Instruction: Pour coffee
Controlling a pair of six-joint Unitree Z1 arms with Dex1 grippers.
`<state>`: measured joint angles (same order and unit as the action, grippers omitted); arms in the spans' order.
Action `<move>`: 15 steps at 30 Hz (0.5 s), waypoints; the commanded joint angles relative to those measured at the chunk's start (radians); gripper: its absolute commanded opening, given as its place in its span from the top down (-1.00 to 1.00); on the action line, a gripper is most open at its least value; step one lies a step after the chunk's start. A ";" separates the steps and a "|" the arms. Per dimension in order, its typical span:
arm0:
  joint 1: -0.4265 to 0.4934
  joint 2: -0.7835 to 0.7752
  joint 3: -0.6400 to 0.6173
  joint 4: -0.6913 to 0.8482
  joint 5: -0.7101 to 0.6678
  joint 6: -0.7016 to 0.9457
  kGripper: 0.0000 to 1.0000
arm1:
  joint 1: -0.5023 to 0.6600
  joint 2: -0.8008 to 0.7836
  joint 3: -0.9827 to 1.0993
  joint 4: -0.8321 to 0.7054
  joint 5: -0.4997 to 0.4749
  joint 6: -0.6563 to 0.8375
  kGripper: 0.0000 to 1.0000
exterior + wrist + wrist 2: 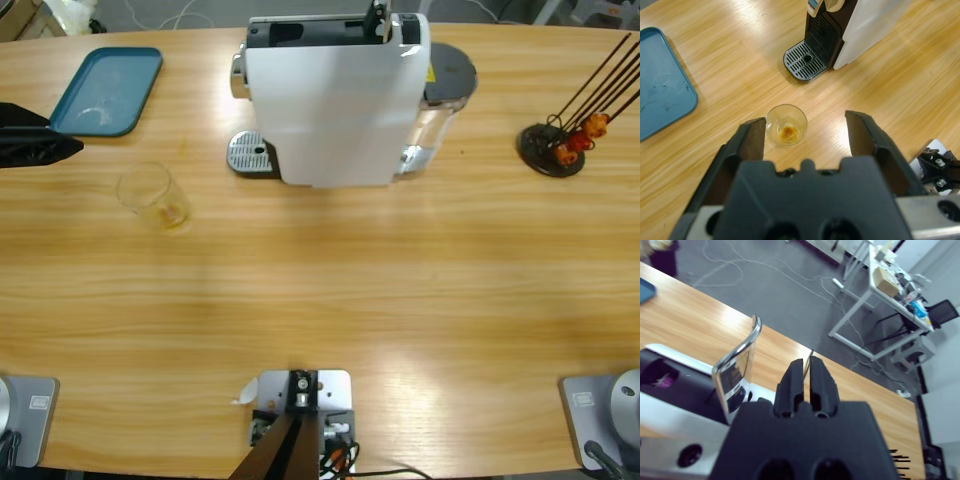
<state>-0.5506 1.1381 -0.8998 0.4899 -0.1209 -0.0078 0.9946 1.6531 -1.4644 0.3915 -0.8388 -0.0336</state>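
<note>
Amber coffee [787, 131] sits shallow in a clear glass [153, 195] at the table's left, between tray [106, 90] and machine [335, 95]. Left gripper [807, 137] hovers spread above it; right gripper [806, 377] is pressed together. An off-centre closure could tip the light glass and spill.

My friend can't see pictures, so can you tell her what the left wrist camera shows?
The left gripper hangs open above a small clear glass with a little brown coffee in the bottom, standing on a wooden table. Beyond it is the coffee machine with its round drip grille, and a blue tray lies at the left edge.
</note>
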 commanded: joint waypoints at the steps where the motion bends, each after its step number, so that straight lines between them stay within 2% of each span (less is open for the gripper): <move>1: -0.009 0.029 0.028 -0.016 0.002 0.006 -0.99 | 0.002 0.144 -0.088 0.024 -0.100 -0.055 1.00; 7: -0.009 0.030 0.028 -0.016 0.001 0.006 -0.99 | 0.008 0.135 -0.106 0.057 -0.105 -0.058 1.00; 15: -0.009 0.031 0.028 -0.016 0.000 0.006 -0.99 | 0.079 0.131 -0.103 0.106 -0.143 -0.010 1.00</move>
<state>-0.5506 1.1389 -0.8998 0.4867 -0.1208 -0.0079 1.0144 1.7494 -1.5663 0.4572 -0.9357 -0.0784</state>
